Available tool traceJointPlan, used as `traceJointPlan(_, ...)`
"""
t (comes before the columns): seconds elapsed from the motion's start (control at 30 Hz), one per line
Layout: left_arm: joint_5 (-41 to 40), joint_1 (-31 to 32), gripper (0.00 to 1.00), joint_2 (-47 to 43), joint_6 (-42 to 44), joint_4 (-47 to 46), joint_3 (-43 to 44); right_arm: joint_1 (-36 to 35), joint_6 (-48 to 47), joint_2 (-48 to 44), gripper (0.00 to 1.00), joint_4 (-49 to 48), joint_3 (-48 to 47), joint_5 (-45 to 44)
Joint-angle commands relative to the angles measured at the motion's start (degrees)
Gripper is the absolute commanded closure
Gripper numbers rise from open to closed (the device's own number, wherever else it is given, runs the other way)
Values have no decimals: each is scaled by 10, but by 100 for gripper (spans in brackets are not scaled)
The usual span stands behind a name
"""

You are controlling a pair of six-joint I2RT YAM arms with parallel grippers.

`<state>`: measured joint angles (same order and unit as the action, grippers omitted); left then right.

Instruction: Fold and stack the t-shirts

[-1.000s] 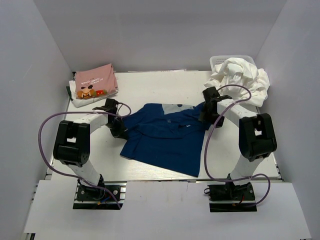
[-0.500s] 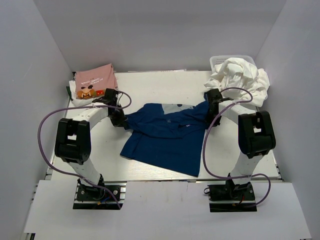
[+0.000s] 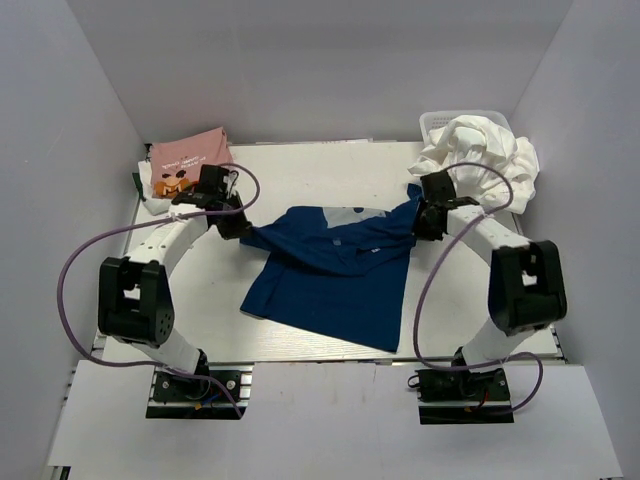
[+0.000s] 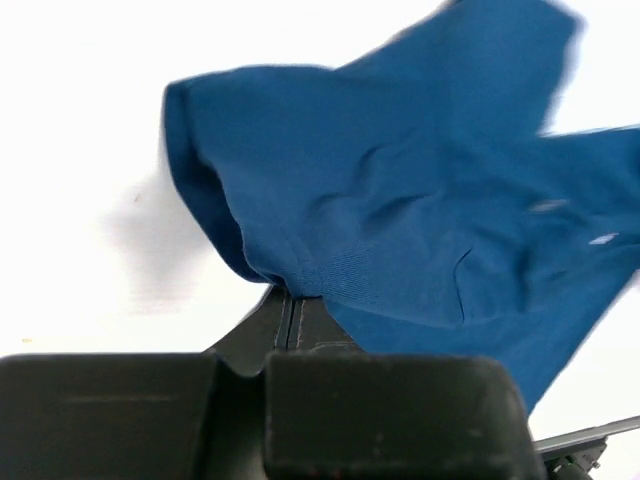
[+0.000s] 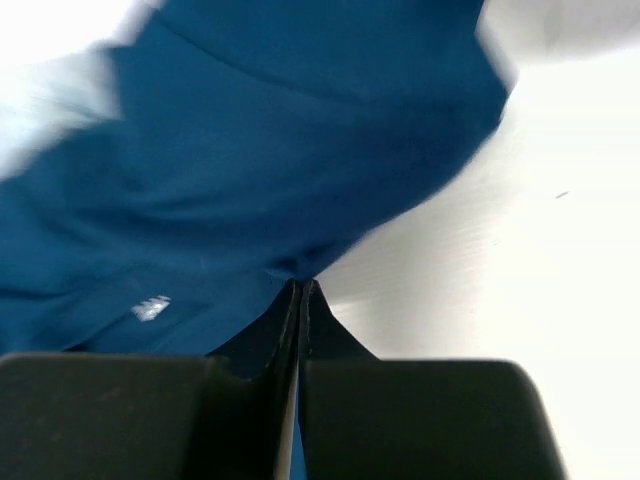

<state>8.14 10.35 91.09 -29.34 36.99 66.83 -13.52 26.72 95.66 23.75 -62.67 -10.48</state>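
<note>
The left hand (image 4: 290, 300) and right hand (image 5: 300, 286) are both closed, each pinching one far corner of the navy shirt (image 3: 335, 280). It stretches crosswise between them.

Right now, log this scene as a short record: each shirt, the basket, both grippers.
navy t-shirt: mid-table, top corners stretched between the grippers
left gripper: shut, pinching the shirt's edge on its side
right gripper: shut, pinching the opposite edge
pink t-shirt: folded, far left corner
white t-shirts: crumpled heap over the basket, far right
</note>
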Motion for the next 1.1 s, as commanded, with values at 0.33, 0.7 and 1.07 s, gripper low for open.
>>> traceJointPlan(0.33, -2, -4, 100, 8, 44, -22, 380, 0, -119, -163, 100, -43, -248, -65)
traceJointPlan(0.7, -78, -9, 100, -171, 45, -82, 448, -3, -179, -272, 100, 3, -437, 15)
traceJointPlan(1.07, -105, -9, 100, -286, 62, -111, 523, 1, -208, -387, 100, 2, -513, 127)
